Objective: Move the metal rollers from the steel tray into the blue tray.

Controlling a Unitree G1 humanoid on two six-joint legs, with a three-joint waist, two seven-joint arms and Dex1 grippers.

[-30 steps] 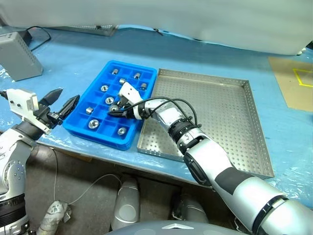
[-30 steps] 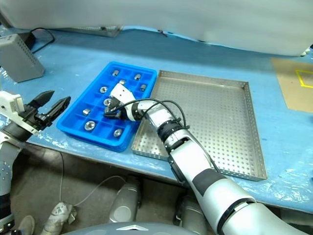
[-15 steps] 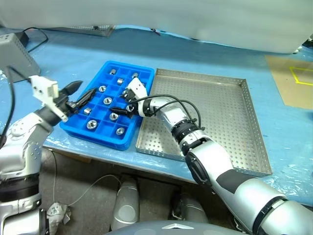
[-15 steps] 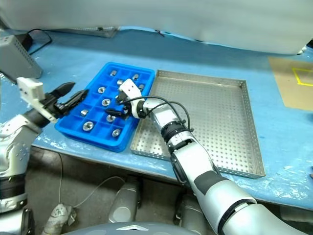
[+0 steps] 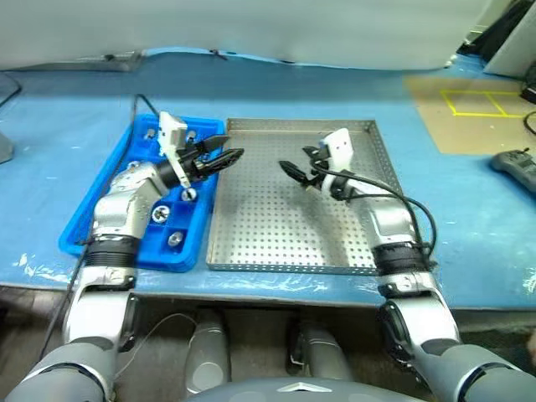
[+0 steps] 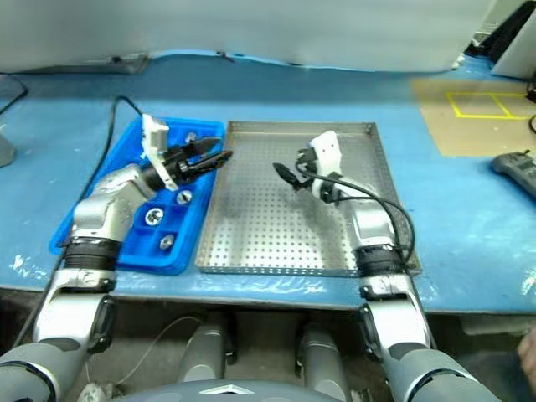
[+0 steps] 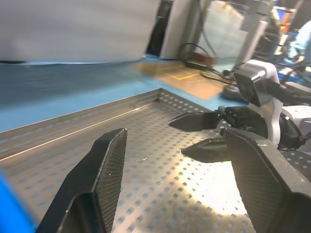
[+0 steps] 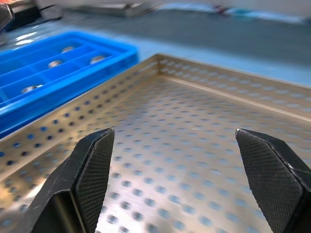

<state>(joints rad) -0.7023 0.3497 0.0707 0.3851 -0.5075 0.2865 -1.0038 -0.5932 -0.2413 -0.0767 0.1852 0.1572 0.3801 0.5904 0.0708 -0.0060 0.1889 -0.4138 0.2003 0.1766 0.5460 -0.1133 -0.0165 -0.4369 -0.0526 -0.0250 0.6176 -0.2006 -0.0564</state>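
Both arms reach inward over the steel tray [image 5: 285, 226]; left gripper [image 5: 224, 157] and right gripper [image 5: 295, 170] spread, empty.

We see the steel tray [image 5: 276, 226] as dull brushed metal, its floor dotted with holes and catching soft glare. The blue tray [image 5: 100, 218] looks like smooth moulded plastic with a slight gloss. The metal rollers [image 5: 159, 215] shine bright silver. Both end effector fingers [image 8: 92, 170] are matt black with a fine knurled grip texture. The bench [image 5: 469, 209] carries a blue sheet with a plastic sheen.
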